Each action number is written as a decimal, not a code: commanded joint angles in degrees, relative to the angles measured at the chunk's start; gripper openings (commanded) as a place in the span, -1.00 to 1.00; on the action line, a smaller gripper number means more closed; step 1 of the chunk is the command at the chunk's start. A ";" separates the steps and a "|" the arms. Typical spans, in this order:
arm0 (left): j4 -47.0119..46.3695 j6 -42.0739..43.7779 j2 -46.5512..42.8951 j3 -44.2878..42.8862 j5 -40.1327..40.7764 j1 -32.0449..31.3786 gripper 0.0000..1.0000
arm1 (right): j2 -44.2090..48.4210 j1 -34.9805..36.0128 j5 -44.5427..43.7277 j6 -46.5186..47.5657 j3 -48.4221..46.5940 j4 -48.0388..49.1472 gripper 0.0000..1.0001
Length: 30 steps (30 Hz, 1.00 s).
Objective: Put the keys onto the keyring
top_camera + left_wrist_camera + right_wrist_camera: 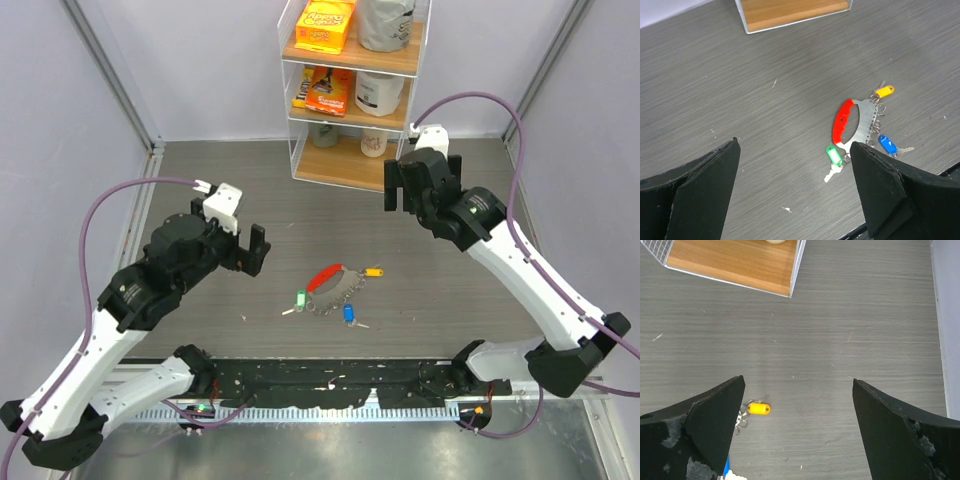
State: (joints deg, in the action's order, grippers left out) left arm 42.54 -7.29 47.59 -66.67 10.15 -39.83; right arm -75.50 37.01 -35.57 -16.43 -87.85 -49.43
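The keyring point(333, 285), a silvery loop with a curved red piece, lies on the grey table; it also shows in the left wrist view point(852, 122). A yellow-headed key point(373, 271) lies at its right end, a green-headed key point(299, 299) at its left, a blue-headed key point(349, 314) below. The left wrist view shows the yellow key point(884, 91), the green key point(833, 155) and the blue key point(887, 143) against the ring. The right wrist view shows the yellow key point(759, 408). My left gripper point(254, 251) is open and empty, left of the ring. My right gripper point(398, 186) is open and empty, above and behind it.
A clear-walled shelf unit point(352, 90) with wooden shelves holding boxes and containers stands at the back centre; its base shows in the left wrist view point(790, 12) and the right wrist view point(735, 265). Purple cables loop above both arms. A black rail point(330, 385) runs along the near edge.
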 commanded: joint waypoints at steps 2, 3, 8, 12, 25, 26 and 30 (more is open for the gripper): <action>-2.99 0.17 -3.12 2.25 -2.42 0.11 0.98 | 4.58 0.25 4.79 1.66 2.77 1.80 0.91; -3.08 0.17 -3.38 2.60 -2.77 0.11 0.98 | 4.66 0.25 6.55 2.70 3.73 1.79 0.91; -3.61 -0.01 -4.70 4.71 -3.47 0.11 0.98 | 5.28 0.25 6.05 4.82 7.17 0.04 0.91; -3.52 0.35 -5.14 5.59 -3.56 0.11 0.98 | 5.89 0.25 2.70 6.13 7.96 -3.22 0.91; -6.69 1.84 -9.10 10.16 -7.08 0.02 0.98 | 13.10 1.92 19.75 15.36 24.04 11.35 1.00; -6.77 2.01 -8.92 10.42 -6.99 0.11 0.98 | 13.28 2.53 20.88 15.72 25.35 13.20 1.00; -7.39 2.54 -9.18 11.56 -7.08 0.11 0.98 | 13.89 4.72 27.28 16.07 29.74 17.51 0.88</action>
State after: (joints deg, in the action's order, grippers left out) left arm 38.57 -6.28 38.63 -56.18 4.36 -39.83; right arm -63.61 39.66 -15.94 -2.33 -61.17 -40.47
